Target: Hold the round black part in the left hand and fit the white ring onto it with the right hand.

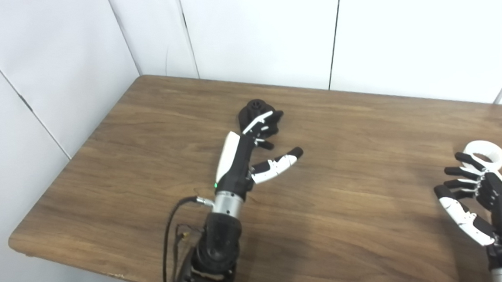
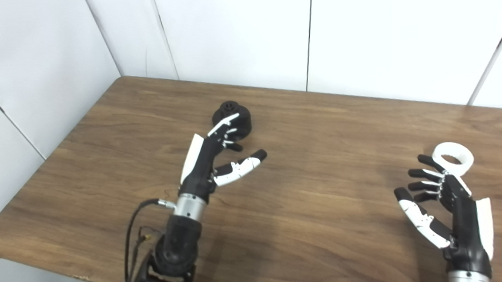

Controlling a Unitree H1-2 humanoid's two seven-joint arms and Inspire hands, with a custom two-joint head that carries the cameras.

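Black part (image 2: 231, 116) at left hand (image 2: 210, 158) fingertips, ring (image 2: 453, 158) beside right hand (image 2: 447, 207), both hands unclenched.

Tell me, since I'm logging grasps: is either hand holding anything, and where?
Nothing is held. The left hand reaches the round black part with its thumb apart; the right hand is open beside the white ring.

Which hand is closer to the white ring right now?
Right. The right hand is just beside the white ring, fingers open; the left hand is far across the table by the round black part.
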